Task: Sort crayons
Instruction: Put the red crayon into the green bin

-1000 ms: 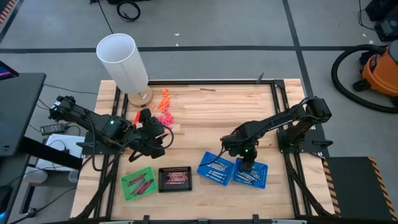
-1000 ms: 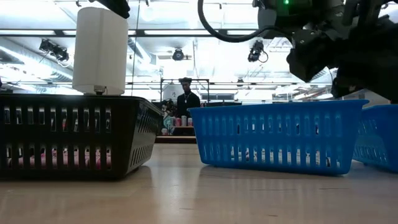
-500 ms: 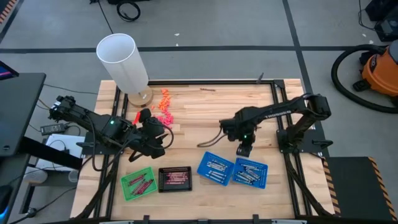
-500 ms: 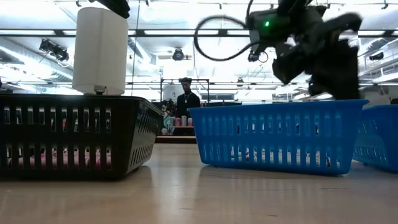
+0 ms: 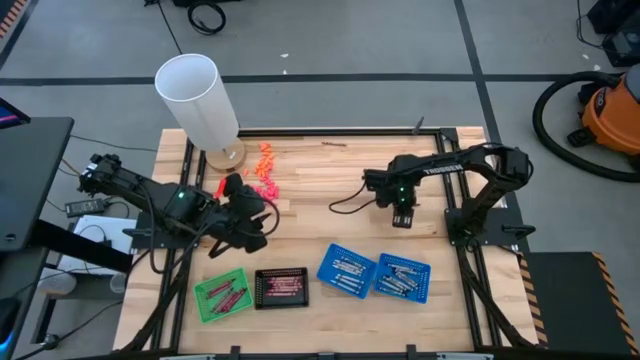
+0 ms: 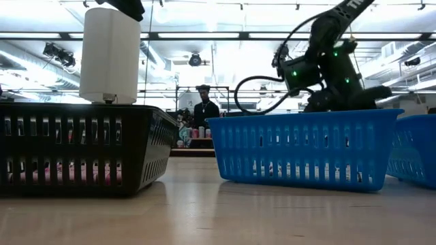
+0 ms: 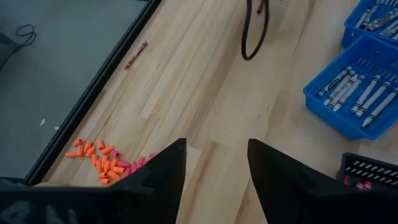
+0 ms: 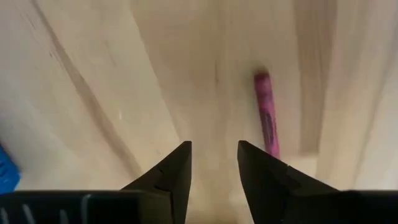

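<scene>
1. Wooden planks make up the table (image 5: 330,175), framed by dark rails; grey floor surrounds it, with an orange vacuum (image 5: 612,112) well off to the right.
2. Taking the white cylinder (image 5: 198,100) at the table's far left corner as landmark: a heap of stubby orange-pink pieces (image 5: 263,170) lies just to its right.
3. Farther along the far edge from the cylinder lies one dark red crayon (image 5: 334,144), its long axis running parallel to that edge.
4. Along the near edge, well away from the cylinder, stand four baskets in a row: a green basket (image 5: 222,294) and a black basket (image 5: 281,287), both holding reddish crayons, then two blue baskets (image 5: 347,270) (image 5: 402,278) with pale grey crayons (image 7: 364,93) lying roughly side by side.
5. The left gripper (image 5: 258,225) hovers over the table between the cylinder and the black basket, fingers partly open with nothing between them.
6. The right gripper (image 5: 402,216) hangs over bare wood, far to the right of the cylinder, beyond the blue baskets. Its fingers stand apart and empty.
7. In the right wrist view a magenta crayon (image 8: 267,116) lies flat on the wood just beyond the fingertips, its long axis roughly in line with the fingers.
8. A person (image 6: 204,112) stands in the room far behind the table.
</scene>
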`<action>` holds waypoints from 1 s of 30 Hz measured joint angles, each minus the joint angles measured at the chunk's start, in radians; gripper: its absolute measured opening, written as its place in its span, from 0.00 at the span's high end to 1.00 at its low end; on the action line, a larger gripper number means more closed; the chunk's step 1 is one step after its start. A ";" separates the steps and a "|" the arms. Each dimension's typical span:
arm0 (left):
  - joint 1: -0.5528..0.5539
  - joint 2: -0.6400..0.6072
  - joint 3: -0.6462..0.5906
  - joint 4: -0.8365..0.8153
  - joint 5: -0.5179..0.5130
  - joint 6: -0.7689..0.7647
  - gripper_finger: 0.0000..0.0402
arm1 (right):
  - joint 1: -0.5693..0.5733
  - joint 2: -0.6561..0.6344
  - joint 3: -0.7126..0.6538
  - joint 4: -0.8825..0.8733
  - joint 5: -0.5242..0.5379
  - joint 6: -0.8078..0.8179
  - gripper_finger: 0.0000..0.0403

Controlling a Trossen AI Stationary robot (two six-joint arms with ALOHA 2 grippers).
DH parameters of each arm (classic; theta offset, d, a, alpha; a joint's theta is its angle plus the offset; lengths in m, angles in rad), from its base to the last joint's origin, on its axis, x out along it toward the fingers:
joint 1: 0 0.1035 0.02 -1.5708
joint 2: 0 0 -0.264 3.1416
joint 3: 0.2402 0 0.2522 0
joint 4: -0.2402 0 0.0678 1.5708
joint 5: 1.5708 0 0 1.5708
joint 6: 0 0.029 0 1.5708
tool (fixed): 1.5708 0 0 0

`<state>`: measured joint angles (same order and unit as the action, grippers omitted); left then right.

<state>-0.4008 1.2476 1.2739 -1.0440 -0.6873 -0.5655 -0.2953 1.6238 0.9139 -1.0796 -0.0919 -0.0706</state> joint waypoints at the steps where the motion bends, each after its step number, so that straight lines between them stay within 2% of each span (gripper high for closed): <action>1: 0.003 0.000 0.000 0.000 0.000 -0.001 0.55 | -0.005 0.000 -0.011 0.026 -0.001 -0.026 0.65; 5: 0.007 0.000 0.000 -0.001 0.000 -0.029 0.55 | -0.009 0.000 -0.024 0.056 0.122 -0.065 0.64; 7: 0.007 0.000 0.000 -0.001 0.000 -0.036 0.55 | -0.010 -0.015 -0.027 0.069 0.138 -0.093 0.64; 15: 0.007 0.000 0.000 -0.001 0.000 -0.036 0.55 | -0.030 -0.090 -0.102 0.254 0.099 -0.201 0.64; 24: 0.007 0.000 0.000 -0.003 0.000 -0.044 0.55 | -0.041 -0.096 -0.198 0.305 0.105 -0.221 0.65; 30: 0.007 0.000 0.000 -0.004 0.000 -0.043 0.55 | -0.041 -0.096 -0.206 0.323 0.102 -0.221 0.72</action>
<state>-0.3939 1.2477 1.2739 -1.0478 -0.6876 -0.6086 -0.3363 1.5279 0.7074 -0.7564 0.0104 -0.2916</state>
